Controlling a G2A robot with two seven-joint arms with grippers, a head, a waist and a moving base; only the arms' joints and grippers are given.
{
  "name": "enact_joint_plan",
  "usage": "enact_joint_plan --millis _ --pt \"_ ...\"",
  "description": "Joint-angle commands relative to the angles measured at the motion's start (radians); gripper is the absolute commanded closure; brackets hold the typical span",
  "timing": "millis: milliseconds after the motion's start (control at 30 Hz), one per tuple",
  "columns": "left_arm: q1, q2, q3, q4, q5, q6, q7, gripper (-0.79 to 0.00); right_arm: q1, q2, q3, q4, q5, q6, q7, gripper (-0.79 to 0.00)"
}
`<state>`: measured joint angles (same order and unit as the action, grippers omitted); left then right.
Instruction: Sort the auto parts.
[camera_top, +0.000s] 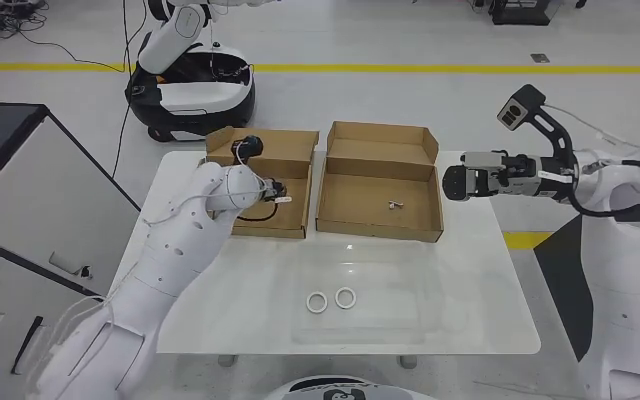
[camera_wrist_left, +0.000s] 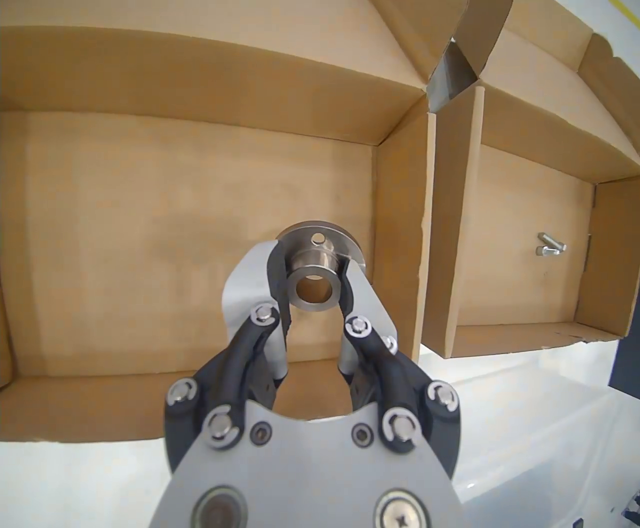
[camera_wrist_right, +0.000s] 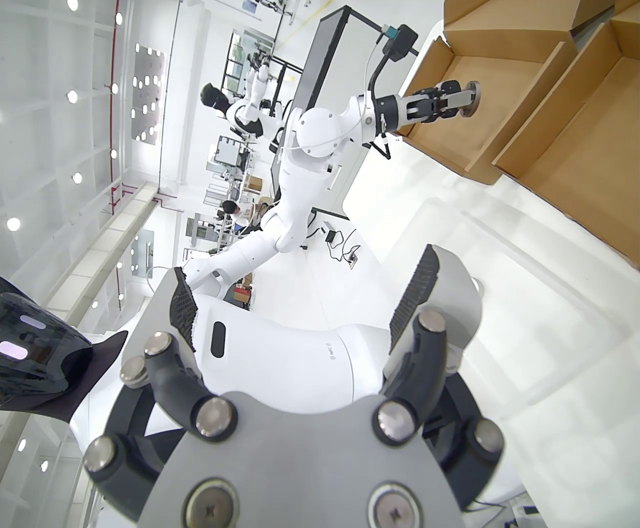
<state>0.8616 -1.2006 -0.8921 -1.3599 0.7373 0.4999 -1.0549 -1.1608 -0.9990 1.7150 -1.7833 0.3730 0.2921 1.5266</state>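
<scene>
Auto parts sort, roughly halfway by the look of it

The right box (camera_top: 370, 200) at the table's back edge already has a couple of bolts (camera_wrist_left: 550, 247) in it. The left gripper (camera_wrist_left: 314, 268) is clamped narrow on a metal flanged bushing (camera_wrist_left: 320, 239), pads on the hub. It holds the bushing over the floor of the left box (camera_wrist_left: 125, 200), close to the wall next to the other box, so I'd say this one's not dropped yet. Two white rings (camera_top: 331, 299) sit near the table's front edge, and I'm guessing they're what's left to sort. The right gripper (camera_wrist_right: 305, 290) is spread wide with nothing in it, off by the table's right edge beside the right box.
</scene>
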Motion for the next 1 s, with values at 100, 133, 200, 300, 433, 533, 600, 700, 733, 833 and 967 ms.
enact_joint_plan --millis 100,133,200,300,433,533,600,700,733,833,967 --pt "-0.067 -0.037 0.102 0.09 0.067 0.099 -0.013 0.0 0.0 0.0 0.0 0.0 0.0 0.0 0.0 -0.785" --pt "-0.081 -0.045 0.121 0.111 0.079 0.116 -0.02 0.0 0.0 0.0 0.0 0.0 0.0 0.0 0.0 -0.785" --pt "-0.104 -0.061 0.149 0.149 0.084 0.139 -0.03 0.0 0.0 0.0 0.0 0.0 0.0 0.0 0.0 -0.785" --pt "-0.132 -0.084 0.182 0.202 0.081 0.155 -0.039 0.0 0.0 0.0 0.0 0.0 0.0 0.0 0.0 -0.785" --pt "-0.156 -0.108 0.203 0.259 0.062 0.151 -0.024 0.0 0.0 0.0 0.0 0.0 0.0 0.0 0.0 -0.785" --pt "-0.169 -0.123 0.213 0.294 0.05 0.151 -0.015 0.0 0.0 0.0 0.0 0.0 0.0 0.0 0.0 -0.785" --pt "-0.176 -0.132 0.219 0.316 0.045 0.149 -0.006 0.0 0.0 0.0 0.0 0.0 0.0 0.0 0.0 -0.785" --pt "-0.187 -0.146 0.229 0.354 0.044 0.156 0.001 0.0 0.0 0.0 0.0 0.0 0.0 0.0 0.0 -0.785" --pt "-0.189 -0.151 0.232 0.367 0.041 0.156 0.002 0.0 0.0 0.0 0.0 0.0 0.0 0.0 0.0 -0.785" --pt "-0.198 -0.164 0.24 0.402 0.033 0.154 0.006 0.0 0.0 0.0 0.0 0.0 0.0 0.0 0.0 -0.785" --pt "-0.208 -0.181 0.248 0.445 0.023 0.148 0.011 -0.071 0.0 0.0 0.0 0.0 0.0 0.0 0.0 -0.785"
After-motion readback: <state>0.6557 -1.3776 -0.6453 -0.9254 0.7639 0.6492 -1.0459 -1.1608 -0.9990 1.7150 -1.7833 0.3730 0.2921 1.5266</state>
